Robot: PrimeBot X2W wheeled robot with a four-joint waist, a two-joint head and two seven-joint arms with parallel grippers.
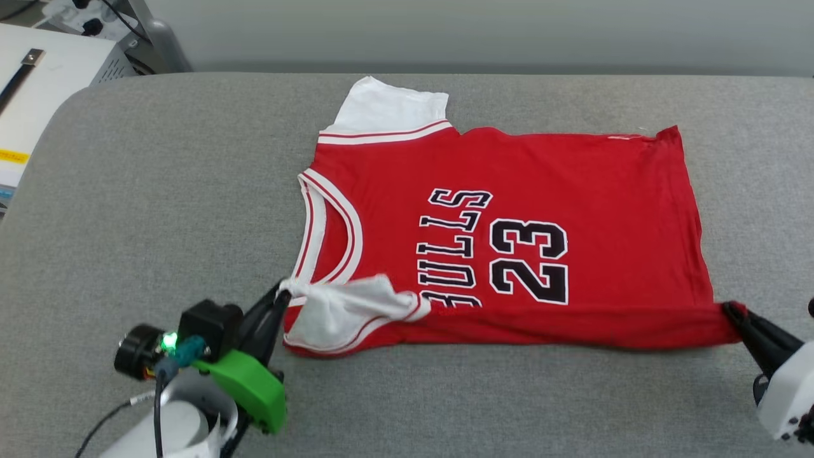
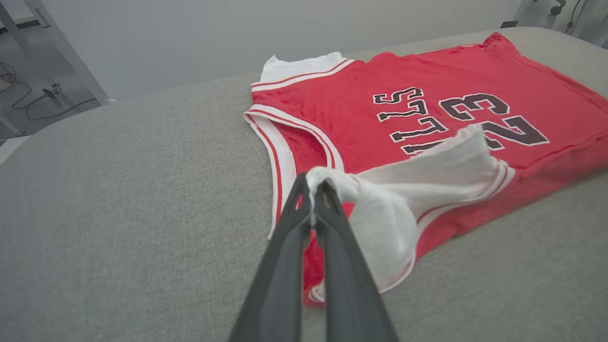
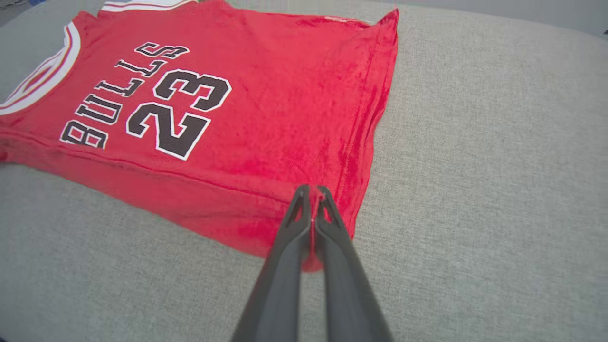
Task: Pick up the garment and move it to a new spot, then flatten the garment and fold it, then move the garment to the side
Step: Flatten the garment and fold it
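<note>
The garment (image 1: 572, 191), a red jersey with white sleeves and black "BULLS 23" lettering, lies spread on the grey padded table, collar toward the left. Its near long edge is lifted and folded a little over the body. My left gripper (image 1: 283, 296) is shut on the near white sleeve (image 2: 403, 190) at the shoulder, with white cloth bunched between its fingertips (image 2: 299, 187). At the hem, my right gripper (image 1: 731, 310) is shut on the garment's near red corner (image 3: 313, 259). The far sleeve (image 1: 388, 108) lies flat.
The grey table (image 1: 159, 191) has a rounded far-left corner and free room to the left of and in front of the garment. Beyond that corner stands a white box (image 1: 44, 83) with cables. A pale wall runs behind the table.
</note>
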